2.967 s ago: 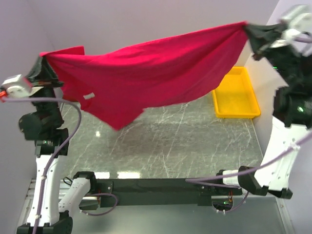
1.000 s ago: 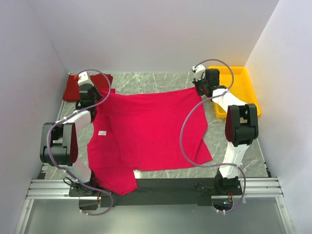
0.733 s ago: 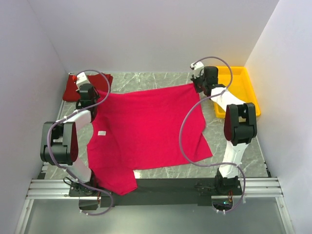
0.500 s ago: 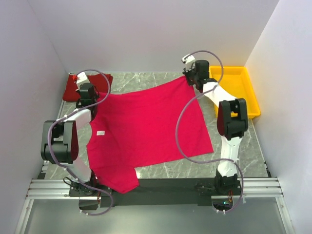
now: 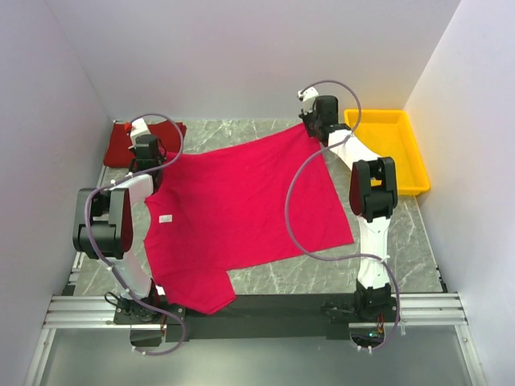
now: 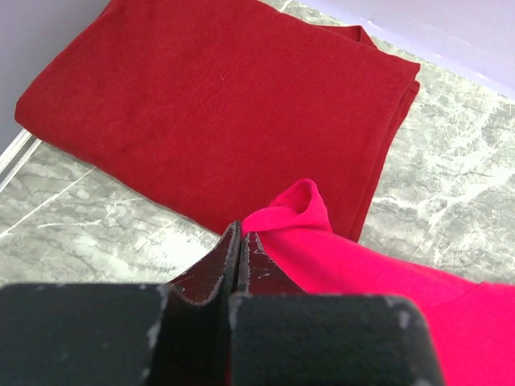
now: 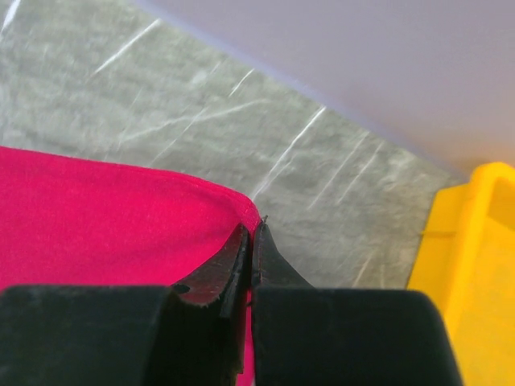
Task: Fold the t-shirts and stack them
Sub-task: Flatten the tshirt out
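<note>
Left fingers (image 6: 219, 269) and right fingers (image 7: 233, 265) clamp the spread crimson t-shirt (image 5: 241, 205) by its far corners; the darker t-shirt (image 6: 217, 96) lies folded at the table's (image 5: 418, 241) far-left corner.

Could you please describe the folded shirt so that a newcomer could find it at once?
On the marble table, go to the far left corner. There, just beyond the left gripper, lies the folded t-shirt. It is darker red and compact, unlike the bright crimson t-shirt spread flat beside it.
</note>
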{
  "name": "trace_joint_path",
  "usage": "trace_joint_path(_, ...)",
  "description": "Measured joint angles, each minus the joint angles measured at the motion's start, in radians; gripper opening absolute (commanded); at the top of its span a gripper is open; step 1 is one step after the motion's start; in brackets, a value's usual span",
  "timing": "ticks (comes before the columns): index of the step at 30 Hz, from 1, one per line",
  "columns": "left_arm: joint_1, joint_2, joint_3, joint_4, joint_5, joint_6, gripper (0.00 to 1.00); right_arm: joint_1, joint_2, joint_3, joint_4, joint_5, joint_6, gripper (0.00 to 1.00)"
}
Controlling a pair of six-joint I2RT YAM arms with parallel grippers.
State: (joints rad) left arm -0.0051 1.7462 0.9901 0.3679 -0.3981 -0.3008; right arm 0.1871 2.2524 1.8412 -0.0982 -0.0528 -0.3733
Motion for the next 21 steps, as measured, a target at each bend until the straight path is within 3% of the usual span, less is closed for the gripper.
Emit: trace_joint_path(21,0.035,0.006,0.01,-0.024,0.042,0.03,0.01,-0.021,0.029,0.025,-0.013,-0.022,0.005,0.0)
